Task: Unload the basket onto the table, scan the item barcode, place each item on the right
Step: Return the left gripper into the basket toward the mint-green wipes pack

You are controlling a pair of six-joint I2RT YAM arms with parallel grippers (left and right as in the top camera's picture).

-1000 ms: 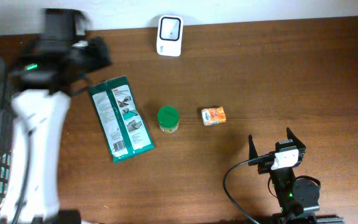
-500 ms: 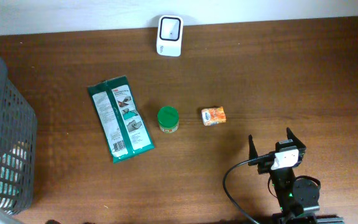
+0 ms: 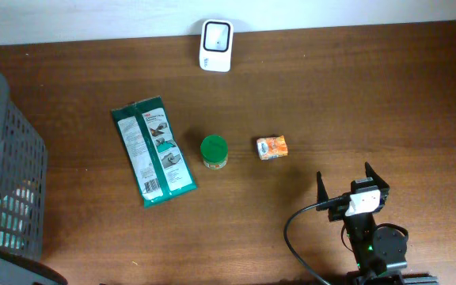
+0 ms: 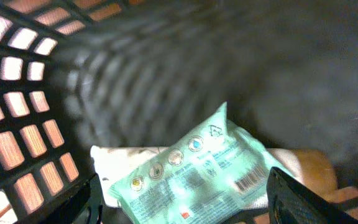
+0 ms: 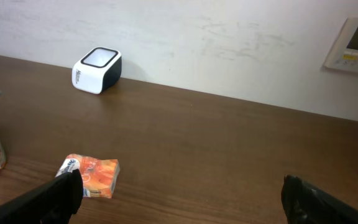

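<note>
Packet (image 4: 191, 171), pale green with a barcode (image 4: 250, 182) at its lower right corner, lies at the bottom of the grey mesh basket (image 3: 10, 158) at the left edge of the overhead view. The left gripper (image 4: 184, 190) hangs inside the basket over the packet, fingers spread to either side of it; whether they touch it cannot be told. On the brown table (image 3: 370, 95), mid-frame, lie a dark green wipes pack (image 3: 153, 150), a green-lidded jar (image 3: 214, 152) and an orange pack (image 3: 271, 147). The white scanner (image 3: 216, 45) stands at the top edge. The right gripper (image 3: 347, 180) rests at lower right, fingers wide apart and empty.
</note>
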